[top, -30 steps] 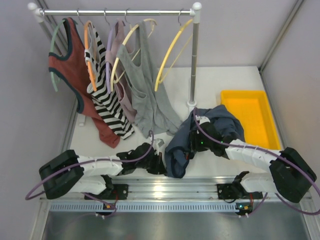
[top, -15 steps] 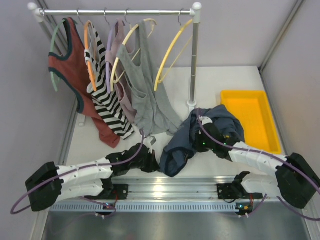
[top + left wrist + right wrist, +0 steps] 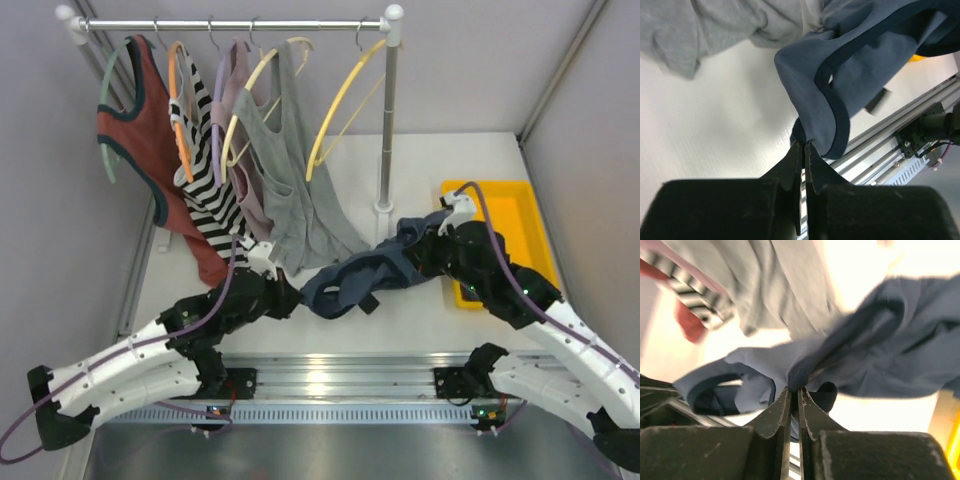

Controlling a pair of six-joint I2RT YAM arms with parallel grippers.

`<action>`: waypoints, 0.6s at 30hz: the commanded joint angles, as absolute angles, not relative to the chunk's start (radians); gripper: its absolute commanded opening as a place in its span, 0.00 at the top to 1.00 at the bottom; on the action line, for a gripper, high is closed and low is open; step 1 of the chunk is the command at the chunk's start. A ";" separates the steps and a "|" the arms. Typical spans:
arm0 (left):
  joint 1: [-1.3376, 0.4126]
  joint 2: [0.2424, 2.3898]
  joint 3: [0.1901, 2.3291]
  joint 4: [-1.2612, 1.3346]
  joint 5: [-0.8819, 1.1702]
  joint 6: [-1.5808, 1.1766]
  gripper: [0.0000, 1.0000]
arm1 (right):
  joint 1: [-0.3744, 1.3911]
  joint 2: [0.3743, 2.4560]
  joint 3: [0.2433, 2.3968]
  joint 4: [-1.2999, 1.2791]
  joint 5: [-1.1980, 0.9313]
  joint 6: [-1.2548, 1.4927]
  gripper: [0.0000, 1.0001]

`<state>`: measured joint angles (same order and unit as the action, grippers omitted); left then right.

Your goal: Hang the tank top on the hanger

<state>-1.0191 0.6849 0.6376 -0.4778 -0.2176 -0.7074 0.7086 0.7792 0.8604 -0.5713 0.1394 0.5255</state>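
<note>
The slate blue tank top [image 3: 362, 276] with darker trim hangs stretched between my two grippers above the table. My left gripper [image 3: 290, 298] is shut on its left end; in the left wrist view the jaws [image 3: 803, 145] pinch the blue cloth [image 3: 860, 55] at a trimmed edge. My right gripper [image 3: 420, 248] is shut partway along it; in the right wrist view the jaws [image 3: 795, 388] pinch a fold of the top [image 3: 890, 350]. The bright yellow hanger [image 3: 340, 105] hangs bare at the right end of the rail, above the top.
A rail [image 3: 230, 22] on a post [image 3: 386, 130] carries a rust-red top [image 3: 150, 150], a striped top [image 3: 215, 190], a grey tank top [image 3: 290, 190] and others. A yellow tray [image 3: 505, 225] lies at the right, partly under my right arm. An aluminium rail [image 3: 330, 380] runs along the front.
Both grippers have risen and moved apart, the left to the left and back, the right to the right, lifting and stretching the blue top, which was bunched on the table.
</note>
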 commanded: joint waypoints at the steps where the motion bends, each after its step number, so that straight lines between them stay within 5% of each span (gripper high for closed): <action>1: -1.020 0.660 0.812 -0.555 -0.319 -0.626 1.00 | 0.699 0.781 1.077 -0.698 0.183 0.503 1.00; 18: -1.020 0.896 1.613 -0.462 -0.384 -0.226 1.00 | 0.699 1.230 2.188 -0.928 0.228 0.322 1.00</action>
